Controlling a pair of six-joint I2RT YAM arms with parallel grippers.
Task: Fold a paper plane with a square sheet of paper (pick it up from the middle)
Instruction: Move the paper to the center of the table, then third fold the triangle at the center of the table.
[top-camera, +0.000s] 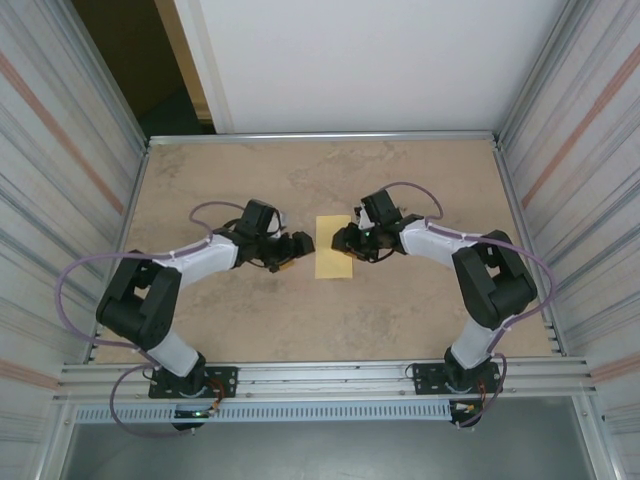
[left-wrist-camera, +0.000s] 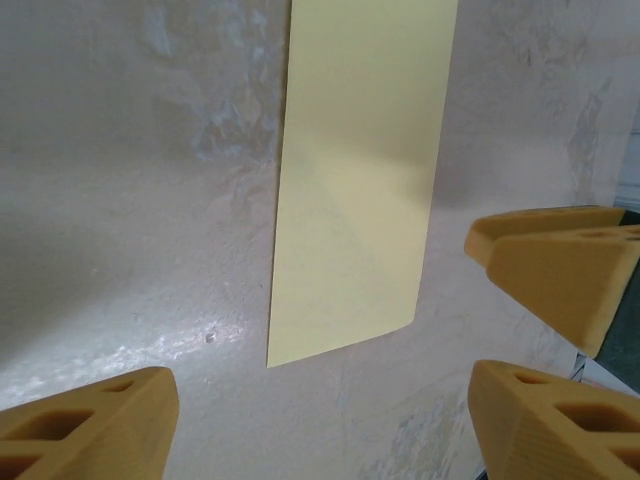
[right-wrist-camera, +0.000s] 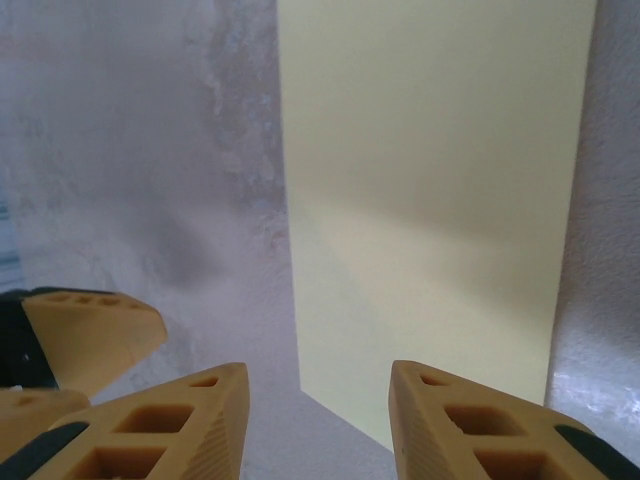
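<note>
The pale yellow sheet of paper (top-camera: 333, 247) lies flat on the table as a narrow upright rectangle, between the two grippers. My left gripper (top-camera: 297, 249) sits just left of it, low over the table, jaws open and empty. In the left wrist view the paper (left-wrist-camera: 360, 170) lies ahead of the left gripper (left-wrist-camera: 320, 430), and the right gripper's fingers (left-wrist-camera: 560, 270) show at the right edge. My right gripper (top-camera: 346, 240) is at the paper's right edge. In the right wrist view the right gripper (right-wrist-camera: 320, 420) stands open above a corner of the paper (right-wrist-camera: 440, 200), gripping nothing.
The beige stone-patterned table (top-camera: 330, 320) is fenced by ribbed metal walls left (top-camera: 60, 170) and right (top-camera: 590, 170) and a white panel (top-camera: 370, 60) behind. A metal rail (top-camera: 320, 378) runs along the near edge, where the arm bases stand.
</note>
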